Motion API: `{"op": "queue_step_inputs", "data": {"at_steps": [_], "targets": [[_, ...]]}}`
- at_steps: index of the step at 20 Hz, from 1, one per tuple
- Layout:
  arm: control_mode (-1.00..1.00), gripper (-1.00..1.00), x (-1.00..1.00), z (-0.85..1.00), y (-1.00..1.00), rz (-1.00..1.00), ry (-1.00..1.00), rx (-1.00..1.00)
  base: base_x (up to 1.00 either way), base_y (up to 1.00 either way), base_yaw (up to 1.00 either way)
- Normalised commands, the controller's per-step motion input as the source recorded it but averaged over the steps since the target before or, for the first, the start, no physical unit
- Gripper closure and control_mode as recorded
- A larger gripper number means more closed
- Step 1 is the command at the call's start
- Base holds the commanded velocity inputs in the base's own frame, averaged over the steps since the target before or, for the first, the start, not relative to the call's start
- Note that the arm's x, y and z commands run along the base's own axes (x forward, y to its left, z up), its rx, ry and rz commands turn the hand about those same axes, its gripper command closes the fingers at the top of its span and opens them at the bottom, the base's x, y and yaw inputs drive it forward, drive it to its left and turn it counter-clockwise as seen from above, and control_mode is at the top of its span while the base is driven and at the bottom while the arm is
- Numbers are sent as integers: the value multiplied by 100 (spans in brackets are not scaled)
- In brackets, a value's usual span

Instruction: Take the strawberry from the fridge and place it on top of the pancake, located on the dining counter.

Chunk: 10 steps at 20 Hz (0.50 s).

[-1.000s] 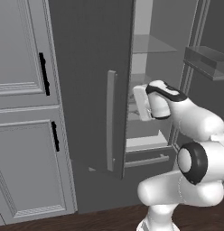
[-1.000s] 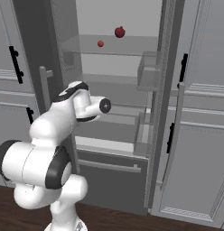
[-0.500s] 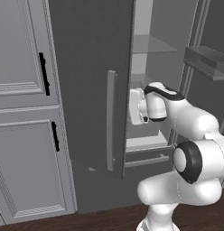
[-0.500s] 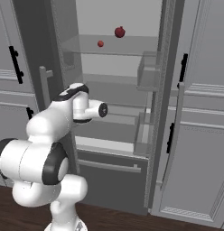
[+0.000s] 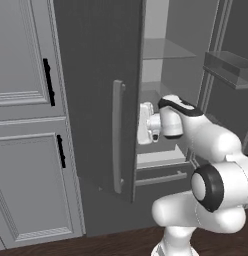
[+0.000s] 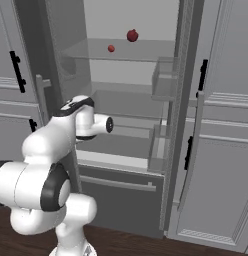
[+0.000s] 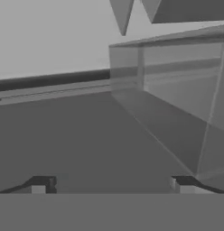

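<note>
The jaws stand wide apart with nothing between them: in the hand view the gripper [image 7: 109, 184] shows as two small dark fingertips [image 7: 41, 184] low at the left and right of the frame, well separated, looking over the flat grey inner face of the fridge's left door toward a clear bin [image 7: 177, 99] that fills the right half. In the left base view the white arm rises from the lower right, bends at a dark joint, and reaches left toward the middle of the frame, where its hand [image 5: 148, 122] sits just past the edge of the open dark-grey door of the fridge [image 5: 96, 75]; the fingers themselves are hidden there. A long light-grey bar handle [image 5: 117, 135] runs down that door, left of the hand. Light-grey panelled cabinets [image 5: 26, 125] with black handles fill the left of that frame. In the right base view the arm rises from the lower left and its wrist points right, at mid-height, into the pale interior of the fridge. The strawberry [image 6: 111, 48], a tiny bright-red berry, rests on a glass shelf [image 6: 121, 52] in the upper middle of that frame, well above the arm's hand. A larger dark maroon round fruit [image 6: 132, 35] sits near it, up and to the right, on the same shelf. The right-hand door [image 6: 183, 125] stands open edge-on with clear bins on its inner side, and a bottom drawer [image 6: 121, 187] with a bar handle lies below.
</note>
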Motion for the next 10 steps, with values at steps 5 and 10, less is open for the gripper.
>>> {"op": "queue_step_inputs", "data": {"at_steps": [5, 10], "targets": [[-100, -100, -34, 0, 66, 19, 6, 5, 0, 0, 0], [-100, -100, -22, 0, 86, 15, 7, 1, 0, 0, 0]]}}
